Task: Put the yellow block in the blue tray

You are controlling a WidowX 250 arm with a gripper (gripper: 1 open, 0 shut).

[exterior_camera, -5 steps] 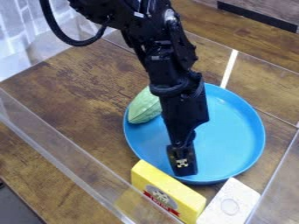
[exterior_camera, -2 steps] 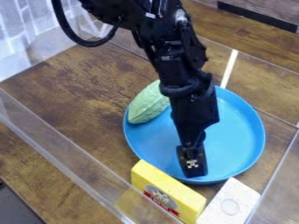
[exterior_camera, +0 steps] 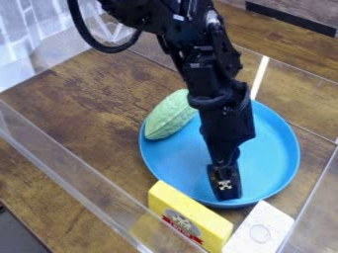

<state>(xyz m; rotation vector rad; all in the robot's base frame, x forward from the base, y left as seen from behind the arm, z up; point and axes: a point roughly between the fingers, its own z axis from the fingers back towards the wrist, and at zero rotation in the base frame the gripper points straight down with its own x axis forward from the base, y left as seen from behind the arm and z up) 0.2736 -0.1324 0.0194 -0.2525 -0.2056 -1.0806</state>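
Note:
The yellow block point(exterior_camera: 189, 214) is a bright yellow bar lying on the wooden table just in front of the blue tray point(exterior_camera: 271, 148), a large round shallow blue plate. My gripper point(exterior_camera: 224, 186) points steeply down over the tray's near rim, a little to the right of and behind the block. Its fingers stand open and hold nothing. The black arm hides part of the tray's middle.
A green textured oval point(exterior_camera: 169, 116) leans on the tray's left rim. A white speckled square point(exterior_camera: 260, 229) lies right of the yellow block at the table's front edge. A clear plastic wall point(exterior_camera: 66, 188) runs along the front left.

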